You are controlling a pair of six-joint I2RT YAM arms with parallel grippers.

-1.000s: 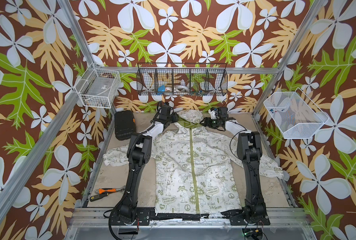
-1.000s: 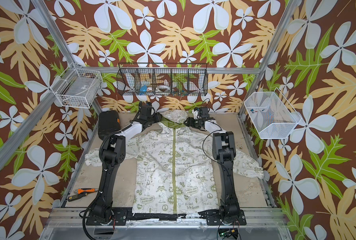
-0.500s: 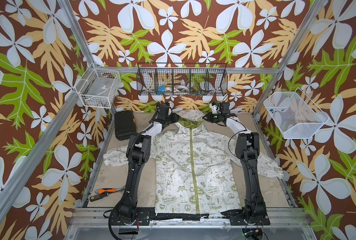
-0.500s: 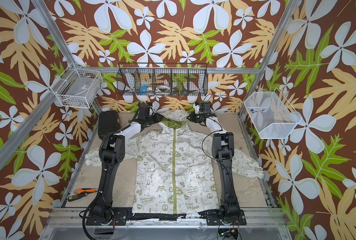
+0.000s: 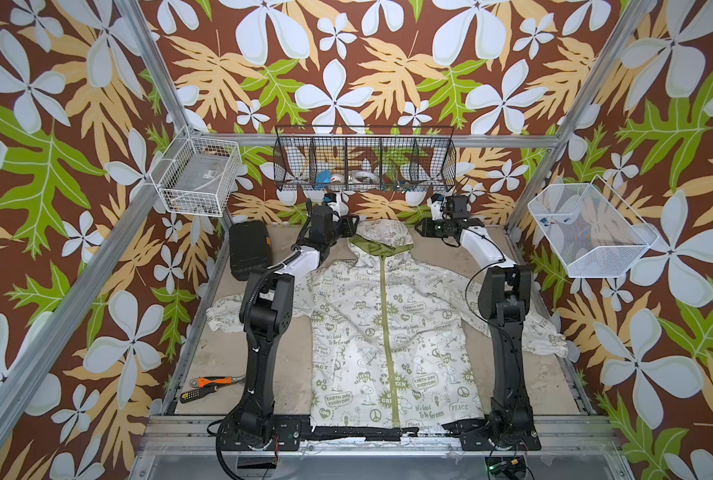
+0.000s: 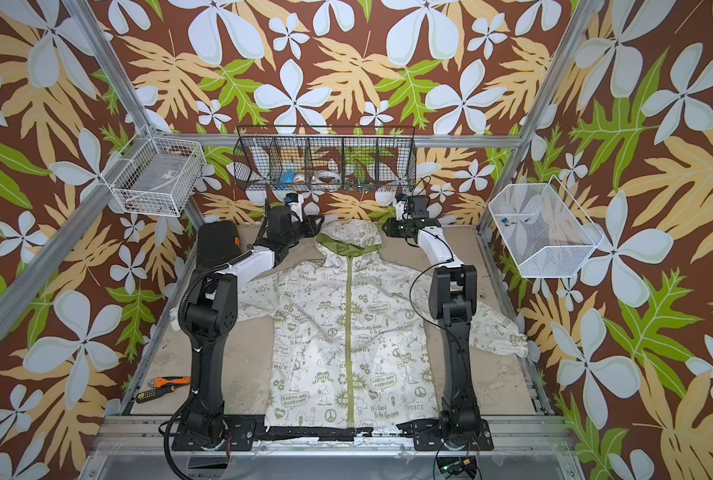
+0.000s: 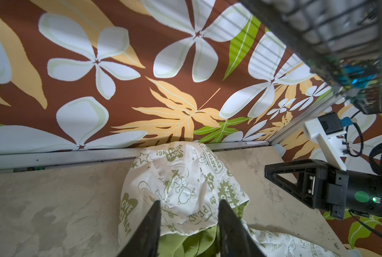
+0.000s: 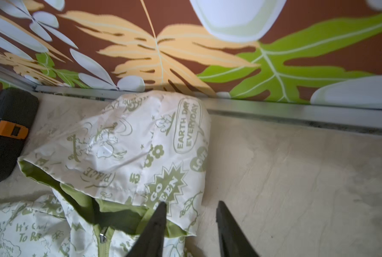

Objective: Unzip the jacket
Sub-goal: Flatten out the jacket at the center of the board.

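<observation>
The jacket point(image 5: 371, 332) lies flat on the table point(image 5: 222, 365), front up, zipped to the collar. The cloth is probably thin, light and slippery. Take hold at the small zipper pull point(image 8: 102, 237). The left gripper point(image 7: 190, 201) and right gripper point(image 8: 192, 203) stand with jaws apart and empty, flanking the hood point(image 5: 382, 235).

brown floral wallpaper point(image 5: 346, 62) covers the walls; aluminium posts point(image 5: 161, 83) frame the corners; a black wire basket point(image 5: 365, 158) hangs above the beige table point(image 5: 215, 353).
</observation>
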